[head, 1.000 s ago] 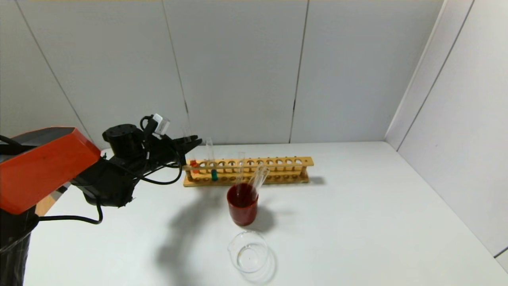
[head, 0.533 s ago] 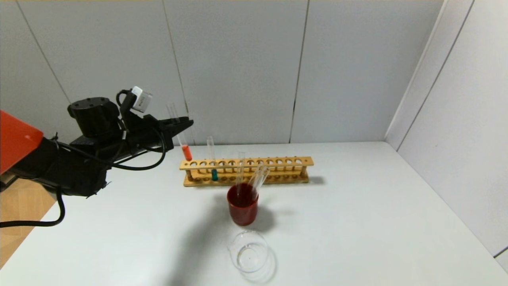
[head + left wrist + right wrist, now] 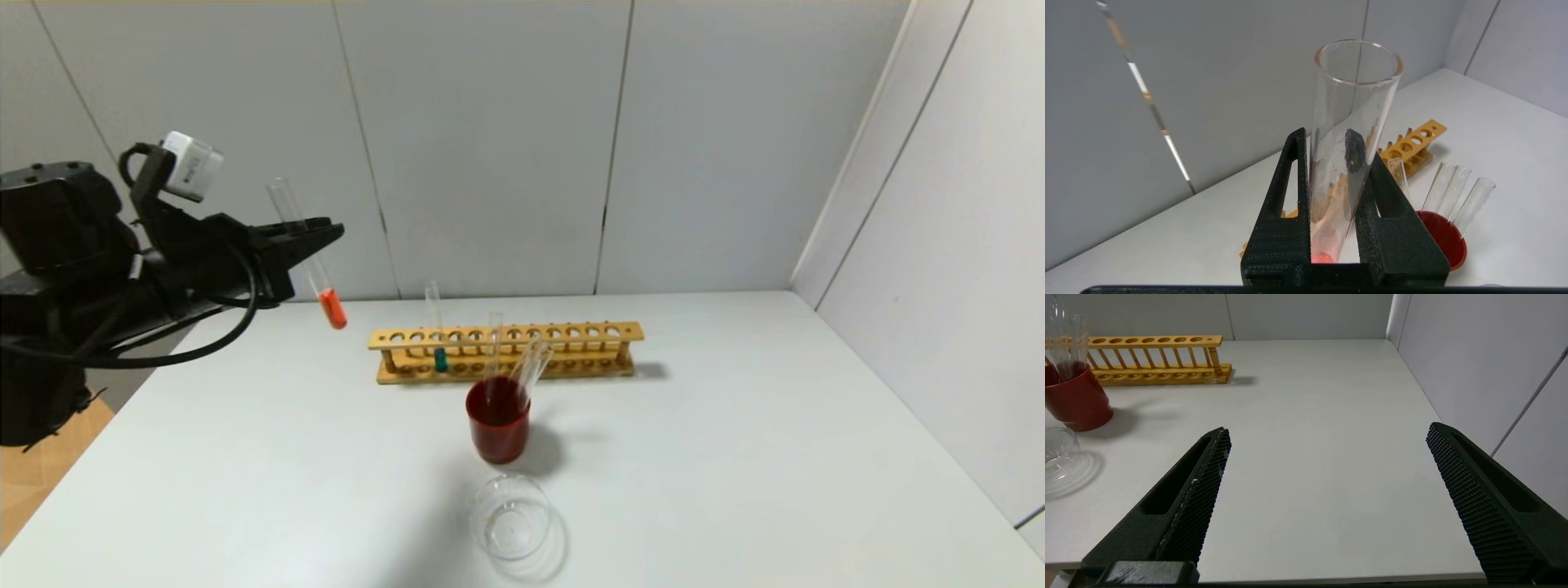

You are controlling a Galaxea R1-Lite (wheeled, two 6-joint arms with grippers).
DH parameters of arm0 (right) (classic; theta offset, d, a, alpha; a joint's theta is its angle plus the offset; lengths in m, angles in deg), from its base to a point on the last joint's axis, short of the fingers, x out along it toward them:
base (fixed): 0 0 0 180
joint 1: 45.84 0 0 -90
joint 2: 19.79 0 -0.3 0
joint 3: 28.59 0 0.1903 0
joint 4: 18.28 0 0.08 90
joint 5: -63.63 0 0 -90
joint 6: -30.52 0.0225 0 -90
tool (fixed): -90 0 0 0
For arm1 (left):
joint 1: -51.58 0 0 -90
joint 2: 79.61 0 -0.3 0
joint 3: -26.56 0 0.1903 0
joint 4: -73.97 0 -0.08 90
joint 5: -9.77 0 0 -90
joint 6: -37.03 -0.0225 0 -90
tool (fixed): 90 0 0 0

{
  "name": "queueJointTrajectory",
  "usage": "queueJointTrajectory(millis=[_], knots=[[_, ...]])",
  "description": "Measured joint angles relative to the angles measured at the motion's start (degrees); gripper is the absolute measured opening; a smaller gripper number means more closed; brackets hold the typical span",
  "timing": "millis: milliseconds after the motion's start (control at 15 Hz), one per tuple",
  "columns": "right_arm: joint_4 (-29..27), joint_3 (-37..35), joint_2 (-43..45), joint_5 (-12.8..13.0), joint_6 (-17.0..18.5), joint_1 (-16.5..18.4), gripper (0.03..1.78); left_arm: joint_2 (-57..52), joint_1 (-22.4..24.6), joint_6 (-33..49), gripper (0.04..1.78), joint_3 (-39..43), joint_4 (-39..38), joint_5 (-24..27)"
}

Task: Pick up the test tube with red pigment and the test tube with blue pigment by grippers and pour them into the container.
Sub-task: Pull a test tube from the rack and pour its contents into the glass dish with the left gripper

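Red-pigment tube (image 3: 309, 254) pinched betw. left claw (image 3: 314, 237) fingers, tilted.

1. The place looked like a lab test cell: plain grey panel walls (image 3: 490, 147) boxed in a white surface (image 3: 735, 457).
2. Lab glassware showed it: a wooden tube rack (image 3: 522, 347), a glass beaker (image 3: 510, 518) and clear tubes (image 3: 535, 363) standing in a red cup (image 3: 498, 429).
3. One tube (image 3: 438, 327) in the rack held blue pigment.
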Motion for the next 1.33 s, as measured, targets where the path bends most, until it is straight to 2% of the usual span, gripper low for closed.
queueJointTrajectory(millis=[333, 667, 1067, 1333], knots=[[0.0, 0.0, 0.0, 0.0, 0.0, 0.0, 1.75, -13.6, 0.1, -3.3, 0.35, 9.2, 5.8, -4.6], [0.0, 0.0, 0.0, 0.0, 0.0, 0.0, 1.75, -23.8, -0.1, -6.1, 0.35, 18.4, 8.5, -5.7], [0.0, 0.0, 0.0, 0.0, 0.0, 0.0, 1.75, -30.3, -5.6, -11.8, 0.35, 24.9, 14.6, -7.4], [0.0, 0.0, 0.0, 0.0, 0.0, 0.0, 1.75, -30.6, -12.3, -11.8, 0.35, 25.7, 18.3, -11.1]])
